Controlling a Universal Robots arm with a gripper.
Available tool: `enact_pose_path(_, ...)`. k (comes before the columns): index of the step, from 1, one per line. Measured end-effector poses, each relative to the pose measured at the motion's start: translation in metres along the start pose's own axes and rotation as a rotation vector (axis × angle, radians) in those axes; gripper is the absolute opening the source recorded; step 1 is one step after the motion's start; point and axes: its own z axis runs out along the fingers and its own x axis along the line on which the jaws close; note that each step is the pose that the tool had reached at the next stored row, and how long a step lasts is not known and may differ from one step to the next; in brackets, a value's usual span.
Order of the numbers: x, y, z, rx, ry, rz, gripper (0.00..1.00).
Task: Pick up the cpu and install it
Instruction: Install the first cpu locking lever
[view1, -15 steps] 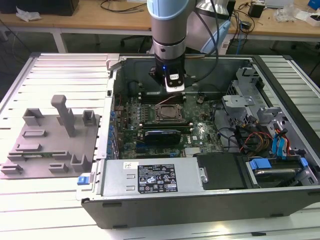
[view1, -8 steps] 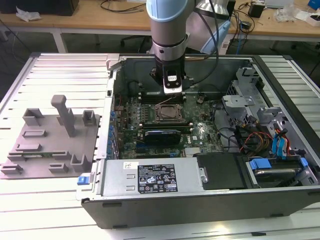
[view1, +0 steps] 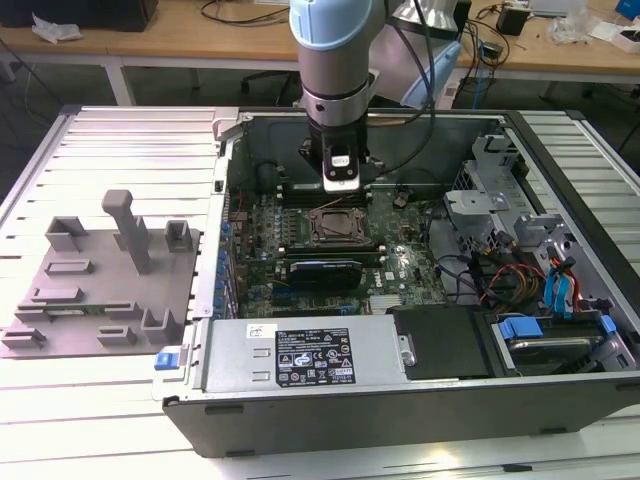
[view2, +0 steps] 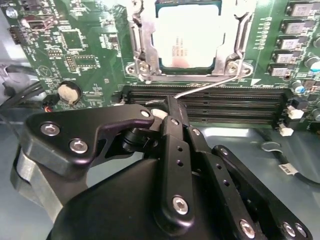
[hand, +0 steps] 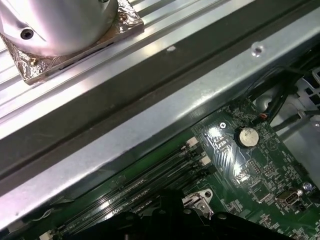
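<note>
The silvery-white square cpu (view2: 189, 34) is already sitting inside its metal socket frame (view2: 141, 47) mid-motherboard, presumably installed. The black gripper (view2: 167, 107) is hovering beside it, fingers together, holding nothing.

Light-blue-and-grey jointed robot arm (view1: 335, 45) comes down near-vertical from the top of the exterior view, w/ a dark ring at the wrist and a black block w/ a white-faced module below it. Black metal linkage gripper (view1: 339, 186) hangs at the arm's lower end, pointing straight down. In the second wrist view the gripper (view2: 167, 102) shows close up: black link bars w/ silver screw heads, one curved outer link at one side, straight bars at the centre and other side, converging toward the tip. Links look drawn together; fingers shut. In the first wrist view, a dark edge of the gripper body (hand: 170, 220).
</note>
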Motion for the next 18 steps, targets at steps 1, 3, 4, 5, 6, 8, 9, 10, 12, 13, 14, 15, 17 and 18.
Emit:
enact_pose_path(1,0.0024,-0.0016,0.0002,-0.0001,-0.0002,0.001,0.11)
enact_pose_path(3,0.005,-0.0034,0.0003,-0.0001,-0.0004,0.001,0.11)
enact_pose_path(4,0.0062,-0.0043,0.0004,0.0002,-0.0005,0.001,0.11)
enact_pose_path(5,0.0069,-0.0048,0.0006,0.0005,-0.0008,0.002,0.11)
enact_pose_path(6,0.0071,-0.005,0.0011,0.0008,-0.0011,0.002,0.11)
enact_pose_path(8,0.0072,-0.0054,0.0027,0.002,-0.0018,0.002,0.11)
enact_pose_path(9,0.0072,-0.0056,0.0033,0.0026,-0.0023,0.002,0.11)
enact_pose_path(10,0.0073,-0.0059,0.0044,0.0043,-0.0032,0.002,0.11)
enact_pose_path(12,0.0073,-0.0064,0.0064,0.007,-0.0048,0.001,0.11)
enact_pose_path(13,0.0074,-0.0064,0.0064,0.0072,-0.005,0.001,0.11)
enact_pose_path(14,0.008,-0.0056,0.0066,0.0069,-0.005,0.001,0.11)
enact_pose_path(15,0.0079,-0.0052,0.0068,0.0069,-0.0048,0.001,0.11)
enact_pose_path(17,0.0059,-0.0039,0.0074,0.0085,-0.006,0.001,0.11)
enact_pose_path(18,0.0047,-0.0032,0.0077,0.011,-0.0075,0.0,0.11)
